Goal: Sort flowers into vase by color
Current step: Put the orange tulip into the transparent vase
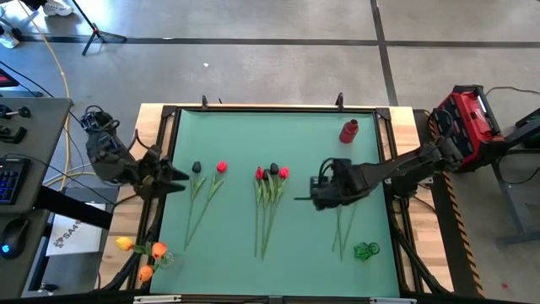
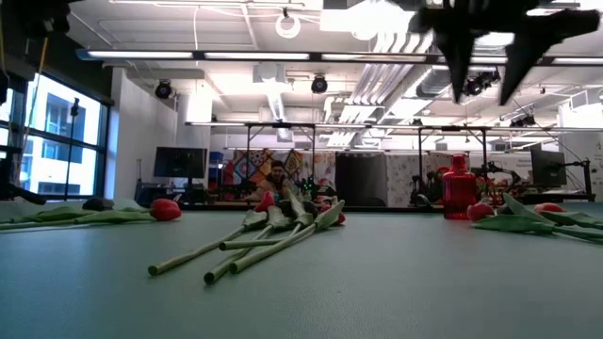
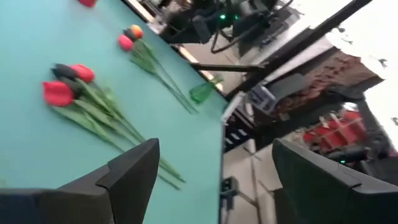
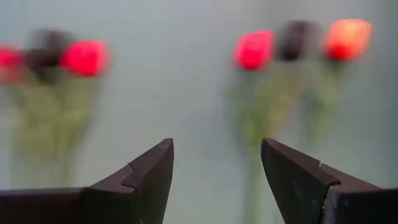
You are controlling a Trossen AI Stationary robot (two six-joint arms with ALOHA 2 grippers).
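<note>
Tulips lie flat on the green table in three groups. A dark one [image 1: 197,167] and a red one [image 1: 221,166] lie at the left. A red-and-dark bunch [image 1: 270,174] lies in the middle. A red, dark and orange group [image 4: 295,40] lies under my right gripper, and its stems [image 1: 342,228] reach toward the near edge. My right gripper [image 1: 314,196] hangs open above that group, fingers pointing down and touching nothing. My left gripper [image 1: 180,177] is open and empty above the table's left edge.
A red vase [image 1: 348,131] stands at the far right. A small green vase [image 1: 365,250] is at the near right, by the stem ends. Orange tulips [image 1: 142,251] are at the near left corner, beside the mat. A bare stretch of table lies between the groups.
</note>
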